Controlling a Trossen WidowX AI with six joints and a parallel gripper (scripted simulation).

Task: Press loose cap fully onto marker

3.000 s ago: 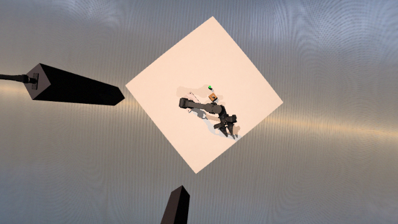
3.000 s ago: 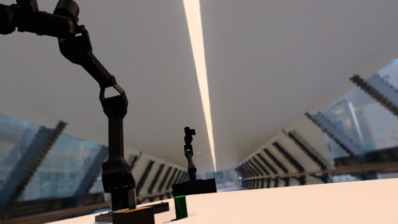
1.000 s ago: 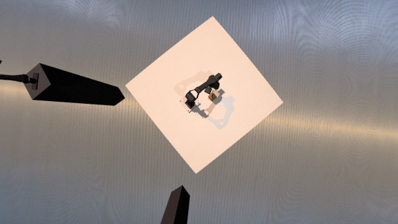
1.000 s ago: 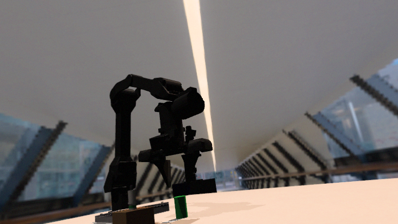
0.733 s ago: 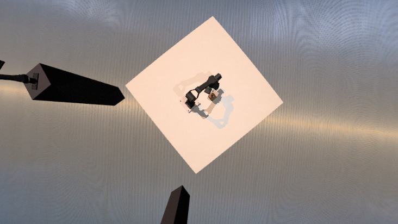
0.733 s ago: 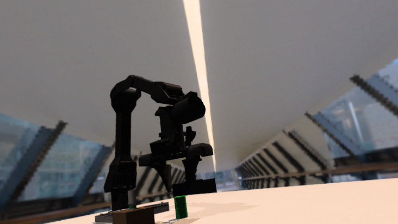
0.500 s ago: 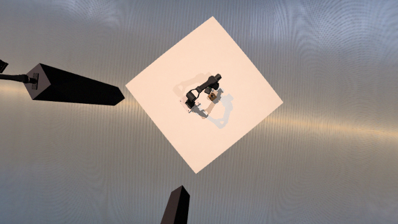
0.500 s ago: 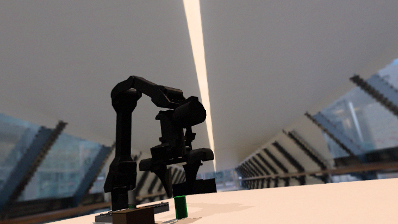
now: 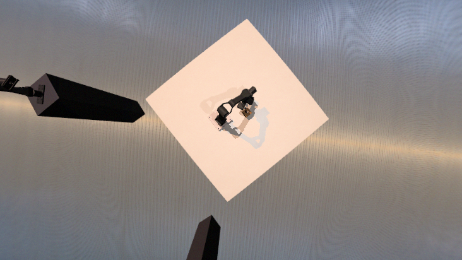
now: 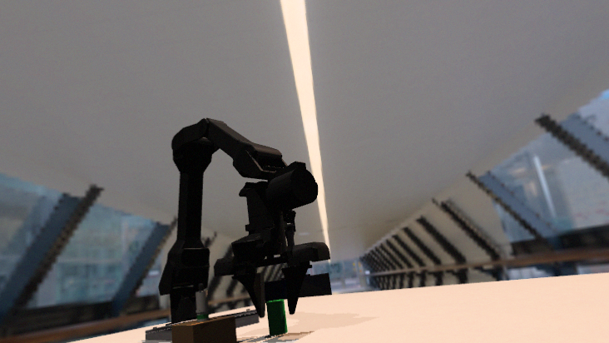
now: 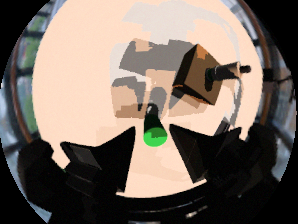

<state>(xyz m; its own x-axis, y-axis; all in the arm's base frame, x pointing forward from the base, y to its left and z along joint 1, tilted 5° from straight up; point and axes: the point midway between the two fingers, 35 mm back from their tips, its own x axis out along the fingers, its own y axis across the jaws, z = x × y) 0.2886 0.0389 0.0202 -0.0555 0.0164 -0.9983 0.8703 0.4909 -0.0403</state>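
Pale peach square table top: carries everything the task needs.

Black jointed robot arm: bent over, wrist high, so that the tool points down at the work; probably chosen for a straight descent.

Black two-finger gripper: fingers spread partway, nothing pinched. The gap looks set to pass either side of the cap without knocking it.

Brown square-sided holder block: stands near the cap; presumably keeps the marker vertical against the later push.

Grey cylindrical marker: upright in the block, uncapped, its exposed end ready to receive the cap.

Green cylindrical cap: upright on the table beside the block, between and below the fingertips in the wrist view. Judgement: centre, lower, then close.
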